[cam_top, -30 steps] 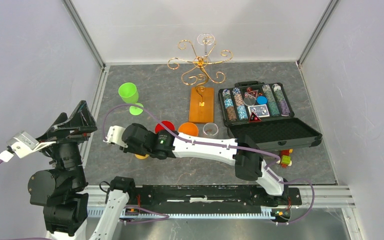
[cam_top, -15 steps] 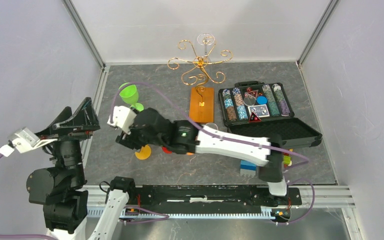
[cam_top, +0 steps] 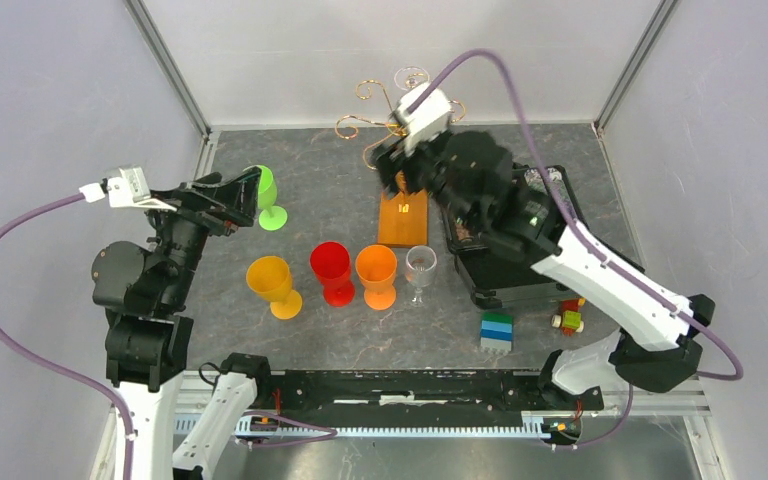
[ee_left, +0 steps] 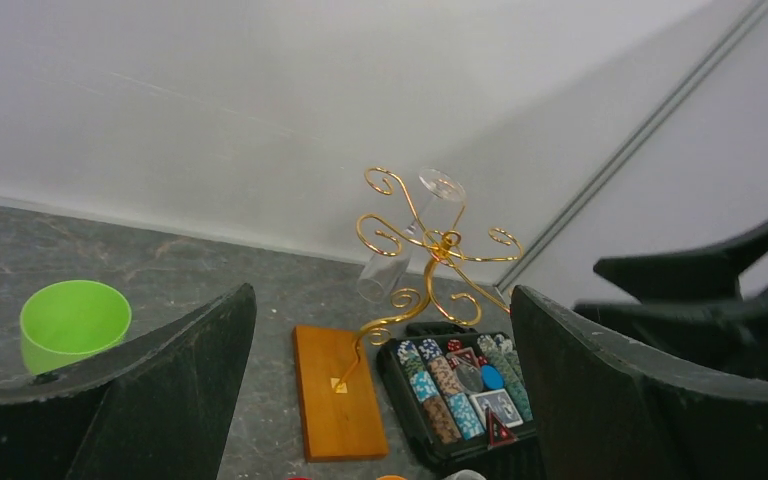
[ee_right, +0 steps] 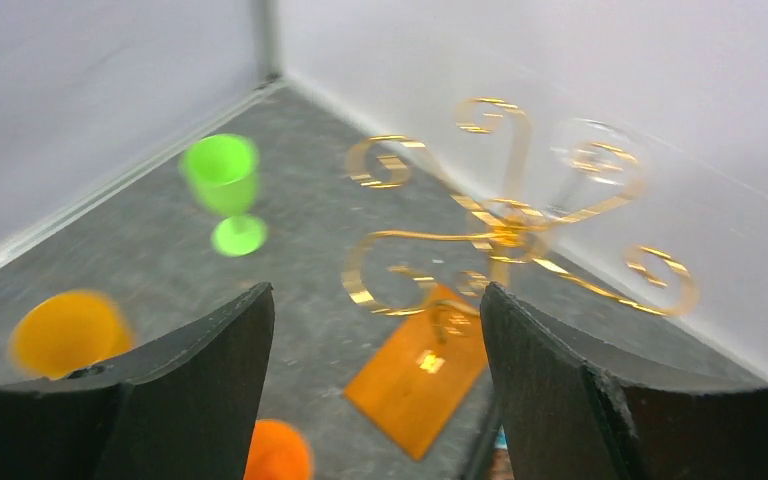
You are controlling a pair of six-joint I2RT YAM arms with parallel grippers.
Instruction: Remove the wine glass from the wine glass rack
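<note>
Clearly, the wine glass (ee_left: pixel 380 276) hangs upside down on the wine glass rack (cam_top: pixel 401 124). Its foot is caught in a gold curl at about 1 o'clock from the central post, and its bowl points down. The rack stands at 12 o'clock on the table (cam_top: pixel 310 170), close to the back wall, with its wooden base (cam_top: pixel 402 215) stretching toward 6 o'clock.

The right gripper (ee_right: pixel 375 290) hovers above the rack's near side, over the far end of the base. Its two fingers are spread wide with nothing between them. In its wrist view the gold spirals and the blurred glass lie ahead at about 1 o'clock, untouched.

The left gripper (ee_left: pixel 380 295) is raised at 9 o'clock of the table, likewise spread wide and empty, and aimed across at the rack. Just beside it, at 10 o'clock, stands a green cup (cam_top: pixel 260 188).

A row runs across the middle of the table: a yellow cup (cam_top: pixel 269 279), a red cup (cam_top: pixel 331 268), an orange cup (cam_top: pixel 376 270) and a small clear glass (cam_top: pixel 420 263), all upright. A poker chip case (cam_top: pixel 495 288) lies open at 3 o'clock, partly hidden under the right arm. Stacked blocks (cam_top: pixel 497 331) sit at 5 o'clock.
</note>
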